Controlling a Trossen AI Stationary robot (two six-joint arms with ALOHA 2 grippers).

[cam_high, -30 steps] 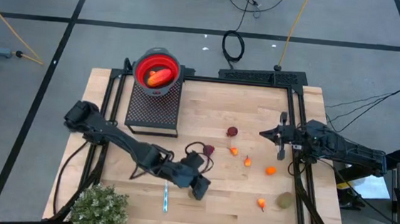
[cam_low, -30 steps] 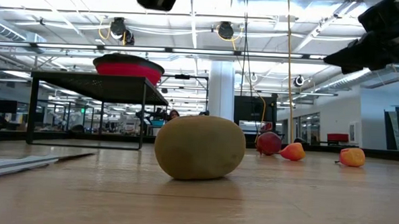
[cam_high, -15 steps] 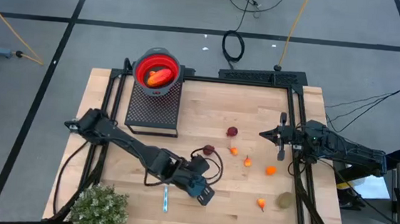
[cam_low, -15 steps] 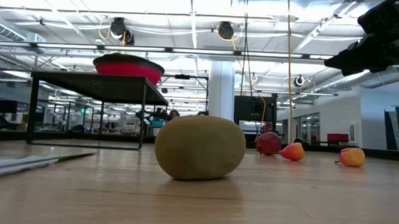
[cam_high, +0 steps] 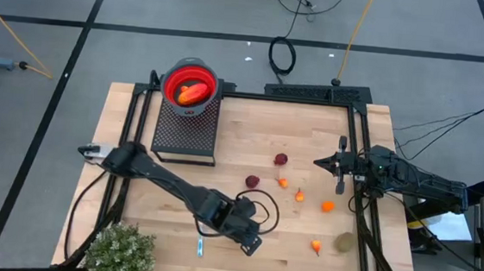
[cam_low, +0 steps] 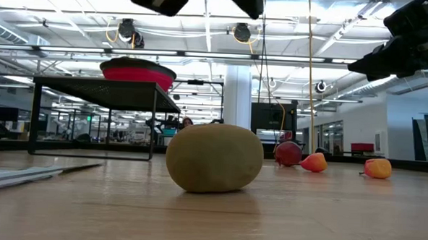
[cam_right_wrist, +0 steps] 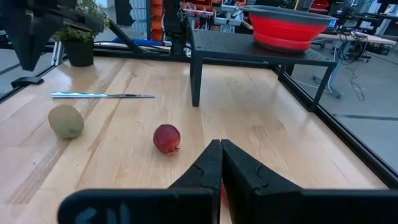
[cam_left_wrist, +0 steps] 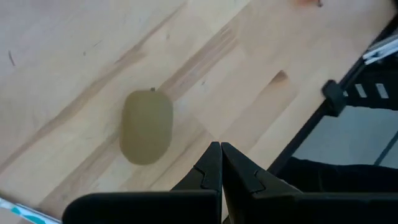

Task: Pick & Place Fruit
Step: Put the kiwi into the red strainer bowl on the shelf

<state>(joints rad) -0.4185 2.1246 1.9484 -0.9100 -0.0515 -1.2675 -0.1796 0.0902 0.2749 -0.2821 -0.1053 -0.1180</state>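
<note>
Left gripper (cam_high: 251, 244) is well above the front-middle of the table (cam_high: 252, 123), fingers pressed together, holding nothing. Its wrist view shows a kiwi-like oval (cam_left_wrist: 146, 126) on the wood ahead of the closed fingertips (cam_left_wrist: 214, 163), not touching them.

Right gripper (cam_high: 319, 162) is parked at the right edge of the table, fingers together too, empty.

Fruit positions:
- elongated red-orange fruit (cam_high: 192, 93) lies in the red bowl (cam_high: 170, 78), which sits on the black mesh stand (cam_high: 185, 135) at the back left
- two dark red balls on the wood mid-table: one (cam_high: 281, 159) farther back, one (cam_high: 252, 181) nearer the left arm (the right wrist view shows one, (cam_right_wrist: 166, 138))
- small orange bits (cam_high: 327, 205) scattered between the balls and the right edge
- second kiwi-like oval (cam_high: 344, 242) at front right, beside an orange bit (cam_high: 316, 244)

Knife (cam_high: 200, 247) lies at the front, just left of the left gripper. Green plant (cam_high: 118, 251) at the front-left corner.

No readable brand, label or writing on anything in view.
</note>
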